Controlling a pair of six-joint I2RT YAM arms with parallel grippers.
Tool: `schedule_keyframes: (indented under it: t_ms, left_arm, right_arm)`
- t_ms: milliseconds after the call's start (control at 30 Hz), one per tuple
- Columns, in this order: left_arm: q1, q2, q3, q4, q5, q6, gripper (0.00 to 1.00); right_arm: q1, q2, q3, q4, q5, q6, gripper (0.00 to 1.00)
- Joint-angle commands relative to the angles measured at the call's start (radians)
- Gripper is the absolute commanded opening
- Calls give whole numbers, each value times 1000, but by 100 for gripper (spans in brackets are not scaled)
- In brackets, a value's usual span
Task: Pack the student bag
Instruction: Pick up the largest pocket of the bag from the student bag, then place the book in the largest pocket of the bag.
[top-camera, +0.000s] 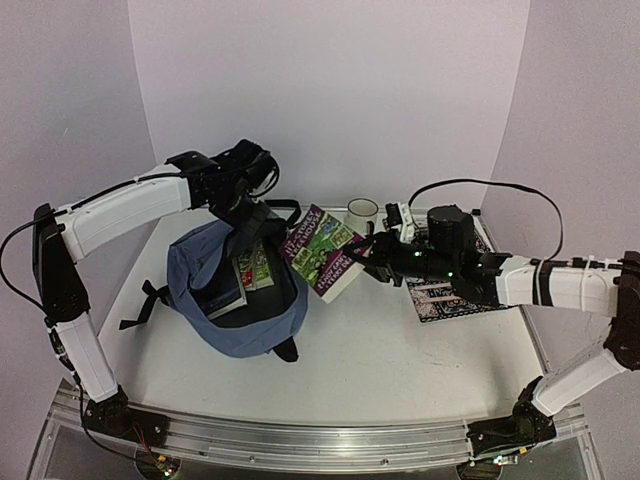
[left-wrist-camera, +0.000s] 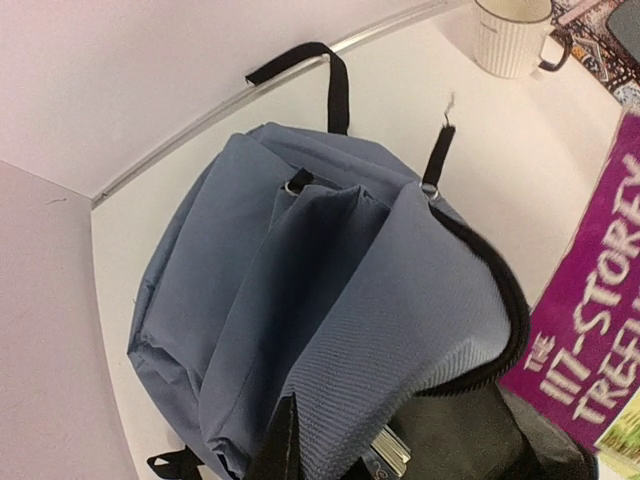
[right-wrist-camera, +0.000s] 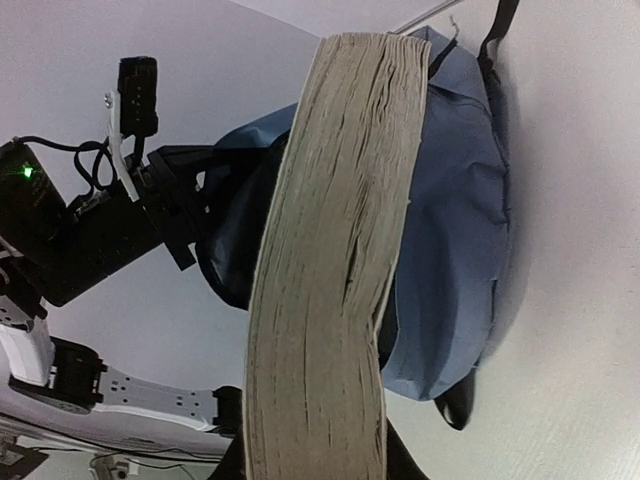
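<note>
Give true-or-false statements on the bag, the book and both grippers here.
1. The right gripper grips a thick purple-and-green paperback book. True.
2. That book lies inside the slate-blue fabric backpack. False: it is held outside, beside the opening.
3. The backpack is zipped shut. False: it gapes open, with other books inside.
4. A white ribbed mug stands upright behind the book. True.
5. The left gripper hangs open, clear of the backpack. False: it is shut on the rim.

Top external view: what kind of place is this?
Probably a lab test cell: bare white table walled by blank panels, left arm and right arm bolted to an aluminium rail, student bag and book as props.
</note>
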Motion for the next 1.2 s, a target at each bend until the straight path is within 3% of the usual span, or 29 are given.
schedule_keyframes:
  t_ms: [0,133,267,467,800,1000,1167]
  left_arm:
    - [1,18,138,-17,-51,53,0]
    - [17,46,214,-40,-73,53,0]
    - [31,74,289,-80,-61,15,0]
    - [27,104,423,-124,103,-45,0]
    - [19,117,497,-164,275,-141,0]
    - [8,122,503,-174,353,-214,0]
    - [4,122,477,-170,358,-272,0]
  right_arm:
    - [26,59,36,338,-118,133,0]
    - [49,93,58,405,-123,164,0]
    - [51,92,91,347,-116,145,0]
    - [85,197,125,344,-137,187,0]
    - [138,426,298,390,-108,260,0]
    - [148,516,375,393,-7,295,0]
    - [164,565,418,392,162,336,0]
